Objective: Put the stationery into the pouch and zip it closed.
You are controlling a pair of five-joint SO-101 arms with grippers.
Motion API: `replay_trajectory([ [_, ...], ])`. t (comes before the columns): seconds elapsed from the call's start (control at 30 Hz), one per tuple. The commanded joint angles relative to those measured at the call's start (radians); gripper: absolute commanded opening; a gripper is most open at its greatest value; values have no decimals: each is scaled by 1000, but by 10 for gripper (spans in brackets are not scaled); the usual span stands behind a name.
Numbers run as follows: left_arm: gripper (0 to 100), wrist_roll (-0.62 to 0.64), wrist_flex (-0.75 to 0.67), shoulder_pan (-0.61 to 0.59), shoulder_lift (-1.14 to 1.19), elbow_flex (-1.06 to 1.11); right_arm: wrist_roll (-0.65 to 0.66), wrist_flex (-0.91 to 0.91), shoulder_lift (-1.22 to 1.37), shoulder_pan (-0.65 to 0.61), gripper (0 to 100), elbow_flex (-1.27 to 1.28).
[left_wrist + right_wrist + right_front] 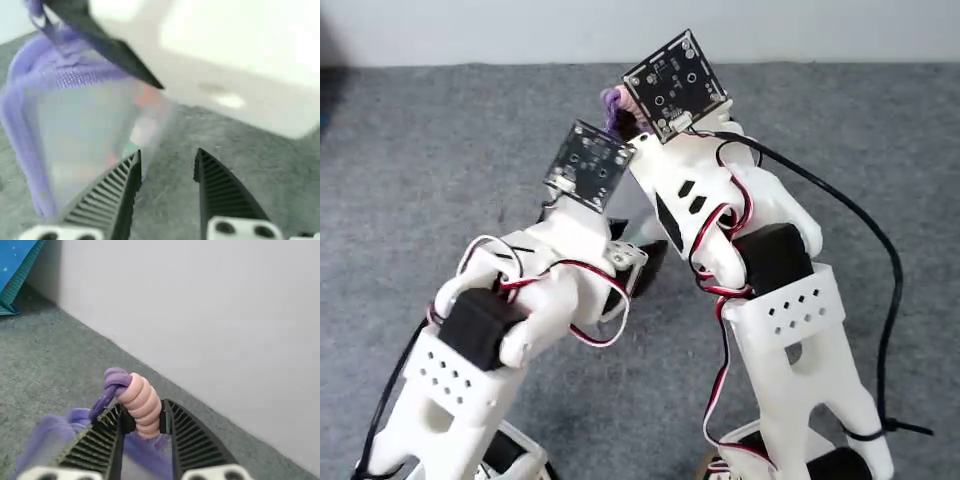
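Two arms, the left arm (490, 330) and the right arm (770, 260), are seen close together near the far edge of the tabletop (420, 150), about midway along it, where the pouch (75, 130) is held upright. The right gripper (144, 407) is clamped on the pink ribbed pull (142, 400), around which a purple cord (111, 385) is looped. The left gripper (168, 152) is set moderately wide with nothing between its fingers, and one finger (112, 200) is placed just beside the pouch's clear wall. Blurred red, white and green items (142, 132) are seen through that wall, inside the pouch. Whether the zip (75, 77) is closed cannot be told.
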Motion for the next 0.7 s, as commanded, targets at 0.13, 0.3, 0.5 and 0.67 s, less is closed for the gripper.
replay_trajectory([
  [0.13, 173, -32, 115, -227, -14, -147, -124, 183, -133, 5, 7, -15],
  [0.3, 173, -68, 232, -295, -14, -282, -201, 311, -163, 2, 7, -14],
  [0.5, 176, -66, 284, -295, -14, -401, -229, 317, -156, -2, 7, -12],
  [0.67, 176, -84, 285, -296, -14, -415, -221, 262, -166, -58, 7, 71],
])
